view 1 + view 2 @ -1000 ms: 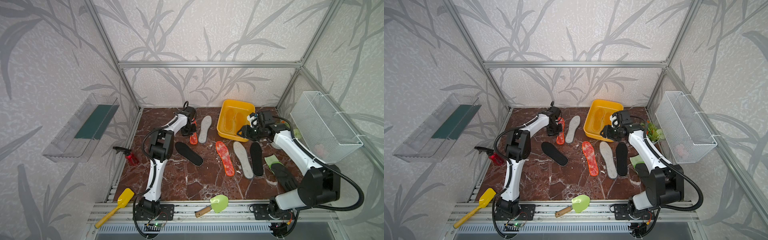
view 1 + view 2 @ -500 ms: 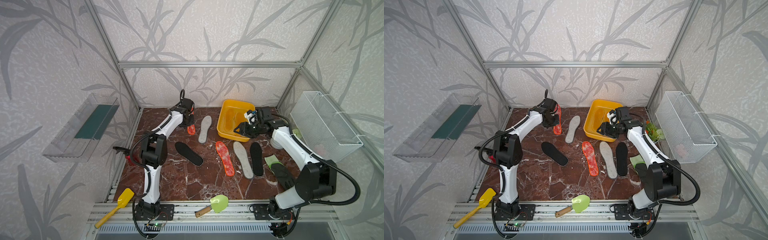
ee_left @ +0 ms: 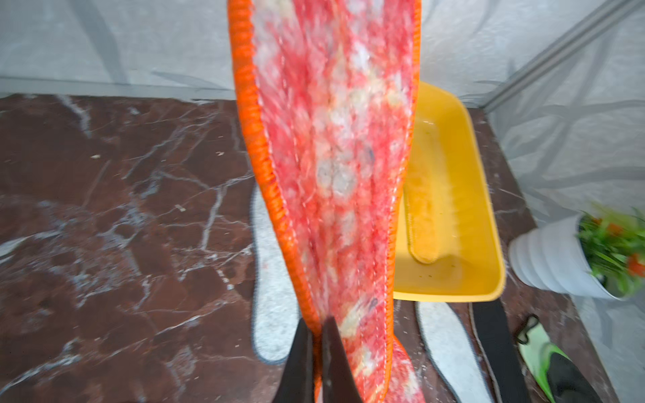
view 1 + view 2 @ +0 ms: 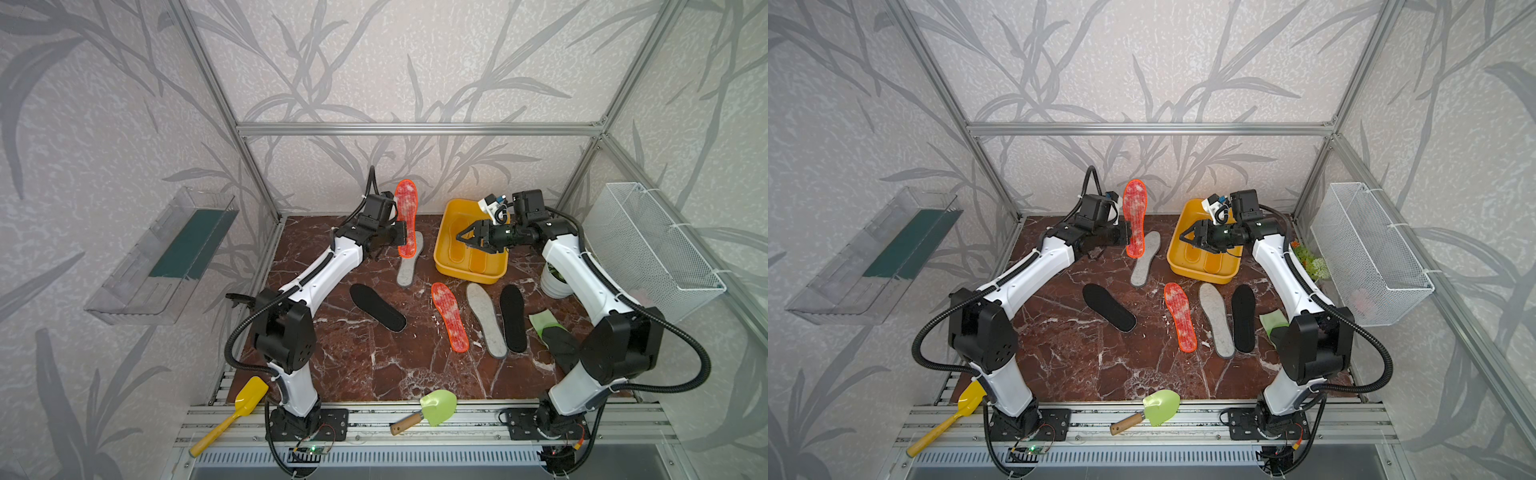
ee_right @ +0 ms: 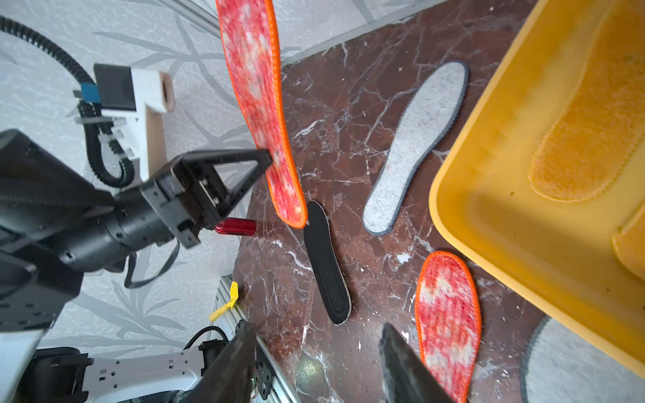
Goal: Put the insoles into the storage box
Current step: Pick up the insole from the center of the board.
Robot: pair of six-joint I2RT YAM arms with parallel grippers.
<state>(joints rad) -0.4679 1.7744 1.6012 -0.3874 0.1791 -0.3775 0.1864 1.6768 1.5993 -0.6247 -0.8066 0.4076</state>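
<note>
The storage box point(image 4: 468, 275) is yellow, the mottled red-white insole point(image 4: 406, 208) orange-rimmed.

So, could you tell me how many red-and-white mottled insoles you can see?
2. One red insole stands upright, clamped in the left gripper, left of the storage box; the other red insole lies flat on the table beside a grey insole. None appears hidden.

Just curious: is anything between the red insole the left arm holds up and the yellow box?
Yes. The right hand hangs open over the storage box, on the side facing the held red insole. Otherwise only a flat grey insole lies on the table between them.
</note>
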